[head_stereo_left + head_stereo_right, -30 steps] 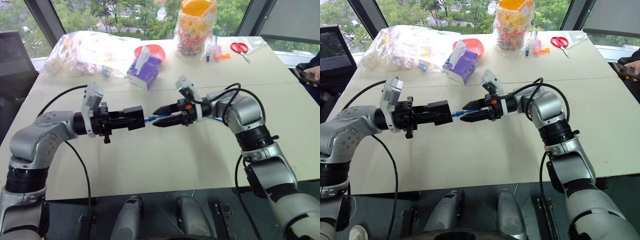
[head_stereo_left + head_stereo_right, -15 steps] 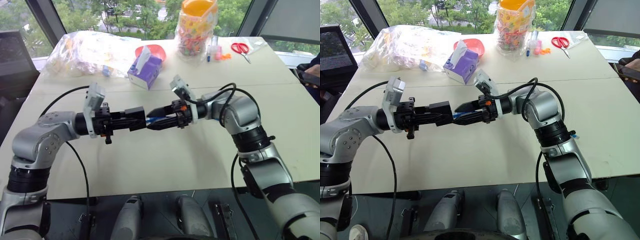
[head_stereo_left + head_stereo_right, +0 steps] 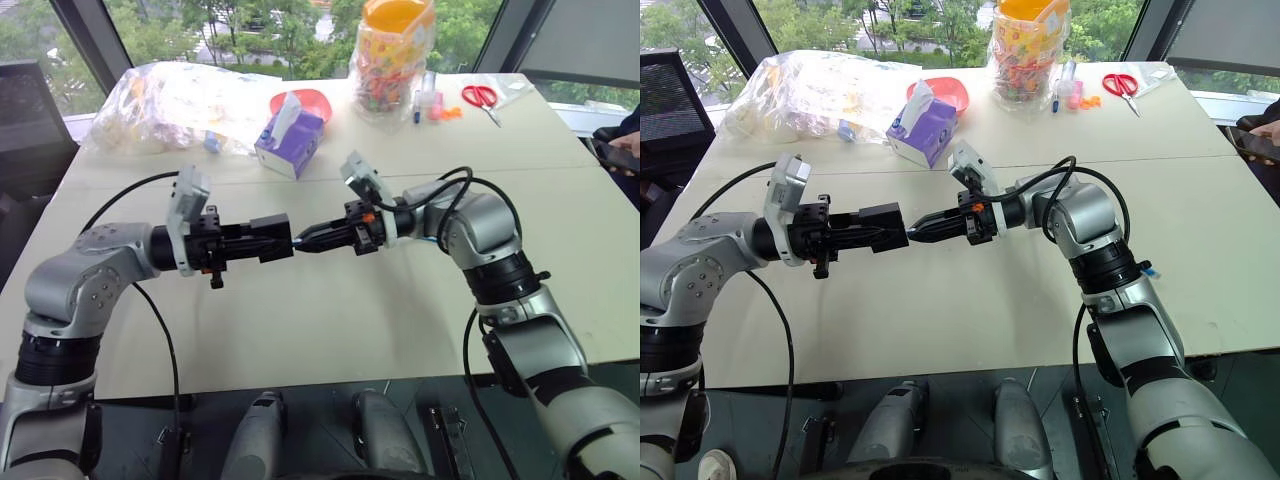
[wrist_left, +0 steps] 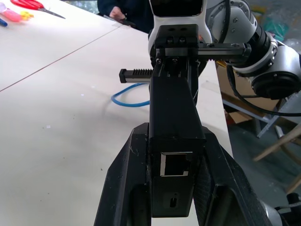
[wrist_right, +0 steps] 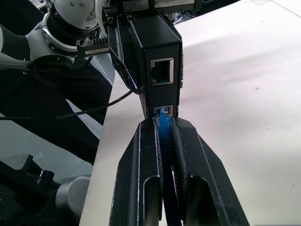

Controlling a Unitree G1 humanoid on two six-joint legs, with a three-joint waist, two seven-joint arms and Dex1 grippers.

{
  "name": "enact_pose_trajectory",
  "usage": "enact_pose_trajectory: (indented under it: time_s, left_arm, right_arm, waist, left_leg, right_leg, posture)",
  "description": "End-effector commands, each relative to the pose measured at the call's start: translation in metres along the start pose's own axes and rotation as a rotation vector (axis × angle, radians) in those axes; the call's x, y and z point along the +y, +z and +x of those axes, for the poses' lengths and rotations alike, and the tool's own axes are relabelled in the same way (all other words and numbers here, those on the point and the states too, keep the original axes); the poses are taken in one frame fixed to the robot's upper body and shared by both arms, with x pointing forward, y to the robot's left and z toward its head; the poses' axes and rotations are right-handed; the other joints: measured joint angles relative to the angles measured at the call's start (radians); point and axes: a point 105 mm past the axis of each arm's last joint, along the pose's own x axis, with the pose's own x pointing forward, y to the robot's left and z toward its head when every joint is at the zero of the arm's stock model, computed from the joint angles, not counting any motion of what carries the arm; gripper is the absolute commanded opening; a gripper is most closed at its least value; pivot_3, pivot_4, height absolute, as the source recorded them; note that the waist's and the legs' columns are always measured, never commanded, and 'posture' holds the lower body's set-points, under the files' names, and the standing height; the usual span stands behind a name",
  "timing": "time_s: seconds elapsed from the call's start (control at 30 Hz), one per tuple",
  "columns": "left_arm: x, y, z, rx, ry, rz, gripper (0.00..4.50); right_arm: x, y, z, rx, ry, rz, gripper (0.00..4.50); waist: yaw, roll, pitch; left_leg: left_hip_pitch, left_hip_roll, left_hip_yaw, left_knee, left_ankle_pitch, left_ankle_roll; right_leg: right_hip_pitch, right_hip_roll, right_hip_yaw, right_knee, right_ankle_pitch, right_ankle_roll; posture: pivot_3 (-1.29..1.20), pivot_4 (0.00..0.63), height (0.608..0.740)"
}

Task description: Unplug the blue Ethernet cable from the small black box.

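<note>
Since a moment ago my right gripper (image 5: pixel 165 141) has gone from spread fingers to pinched tight on the blue Ethernet cable (image 5: pixel 164 118), right at its plug, where it meets the small black box (image 3: pixel 271 237). My left gripper (image 4: pixel 174 155) has kept its place, clamped on the sides of that box and holding it above the table (image 3: pixel 330 320), level, facing my right gripper. The plug is still seated in the lower of the two ports that show on the box's face; the upper port stands open. From my left wrist I see another open port on the box and, beyond it, a loop of the blue cable lying on the tabletop. I can read no brand or lettering on the box, the cable or my fingers. Farther back on the table stands a purple tissue box (image 3: pixel 289 137) with a white tissue sticking up, just in front of a red bowl (image 3: pixel 302 102). To their left lies a clear plastic bag (image 3: pixel 170 103) of goods, to their right an orange-lidded jar (image 3: pixel 393 55) of colourful pieces; any print on them is too small to read. Red-handled scissors (image 3: pixel 481 99) lie near the far right corner.
</note>
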Motion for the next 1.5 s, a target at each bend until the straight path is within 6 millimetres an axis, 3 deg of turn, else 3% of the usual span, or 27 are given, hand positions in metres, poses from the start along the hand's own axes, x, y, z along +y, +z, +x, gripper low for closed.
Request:
enact_pose_trajectory:
  time_s: [0.03,0.13,0.43,0.63,0.77,0.83,0.93,1.07,1.13,1.27,1.5]
  left_arm:
    - [-0.005,0.013,-0.001,-0.019,-0.008,0.066,0.51]
    - [-0.007,0.012,-0.004,-0.009,-0.010,0.061,0.51]
    - [-0.009,0.004,-0.014,0.017,0.011,0.045,0.51]
    - [0.010,-0.014,0.001,0.047,0.103,0.131,0.51]
    - [0.026,-0.025,0.020,0.015,0.182,0.174,0.51]
    - [0.033,-0.029,0.031,-0.010,0.213,0.178,0.51]
    - [0.043,-0.032,0.043,-0.030,0.250,0.185,0.51]
    - [0.057,-0.027,0.062,-0.081,0.284,0.178,0.51]
    - [0.065,-0.026,0.069,-0.090,0.306,0.177,0.51]
    - [0.085,-0.045,0.090,-0.049,0.383,0.183,0.51]
    - [0.096,-0.075,0.104,-0.032,0.407,0.110,0.51]
  right_arm:
    - [-0.005,-0.001,-0.004,0.033,-0.037,-0.045,0.02]
    - [-0.021,-0.008,-0.019,0.049,-0.124,-0.047,0.02]
    - [-0.070,-0.011,-0.093,0.024,-0.492,-0.048,0.02]
    - [-0.127,-0.008,-0.120,0.046,-0.968,-0.166,0.02]
    - [-0.145,-0.007,-0.125,0.043,-1.129,-0.148,0.02]
    - [-0.148,-0.007,-0.126,0.053,-1.168,-0.153,0.87]
    - [-0.150,-0.006,-0.130,0.049,-1.200,-0.150,2.22]
    - [-0.145,-0.001,-0.133,-0.023,-1.152,-0.114,4.39]
    - [-0.140,0.002,-0.135,-0.065,-1.119,-0.101,4.46]
    - [-0.107,0.001,-0.137,-0.171,-0.970,-0.051,4.46]
    - [-0.072,-0.029,-0.137,-0.163,-0.987,0.023,4.46]
  waist:
    - [0.000,0.000,0.000]
    - [0.000,0.000,0.000]
    - [0.002,0.000,0.000]
    - [-0.012,0.000,0.000]
    - [-0.007,0.000,0.000]
    - [0.000,0.000,0.000]
    - [0.004,0.000,0.000]
    - [0.001,0.000,0.000]
    - [-0.001,0.000,0.000]
    - [0.006,0.000,0.000]
    - [0.000,0.000,0.000]
  left_leg:
    - [0.000,0.000,0.000,0.000,0.000,0.000]
    - [0.000,0.000,0.000,0.000,0.000,0.000]
    - [-0.001,-0.001,0.000,0.001,0.000,0.000]
    - [0.001,0.000,0.001,0.000,0.000,0.000]
    - [0.000,0.000,0.001,0.000,0.000,0.000]
    - [0.000,-0.001,0.001,0.000,0.000,0.000]
    - [-0.001,-0.001,0.000,0.000,0.000,0.000]
    - [0.000,-0.001,0.000,0.001,0.000,0.000]
    - [0.000,-0.001,0.000,0.001,0.000,0.000]
    - [0.000,-0.001,-0.001,0.001,0.000,0.000]
    - [0.000,-0.002,0.000,0.002,0.000,0.001]
  right_leg:
    - [0.000,0.000,0.000,0.000,0.000,0.000]
    - [0.000,0.000,0.000,0.000,0.000,0.000]
    - [0.000,-0.001,0.000,-0.001,-0.002,-0.003]
    - [0.000,0.000,0.000,0.000,0.000,0.000]
    - [0.001,0.000,0.000,0.000,0.000,0.000]
    - [0.000,0.000,0.001,-0.001,0.000,0.000]
    - [0.000,-0.001,0.000,-0.001,0.001,0.000]
    - [0.001,-0.001,0.001,0.000,0.001,0.001]
    - [0.001,0.000,0.001,0.000,0.002,0.003]
    - [0.002,-0.001,-0.001,0.000,0.002,0.004]
    - [0.002,-0.001,0.000,0.000,0.003,0.005]
  posture:
    - [0.00,0.150,0.726]
    - [0.00,0.150,0.726]
    - [0.00,0.150,0.726]
    - [0.00,0.150,0.726]
    - [0.00,0.150,0.726]
    - [0.00,0.150,0.726]
    - [0.00,0.150,0.726]
    - [0.00,0.150,0.726]
    - [0.00,0.150,0.726]
    - [0.00,0.150,0.726]
    - [0.00,0.150,0.726]
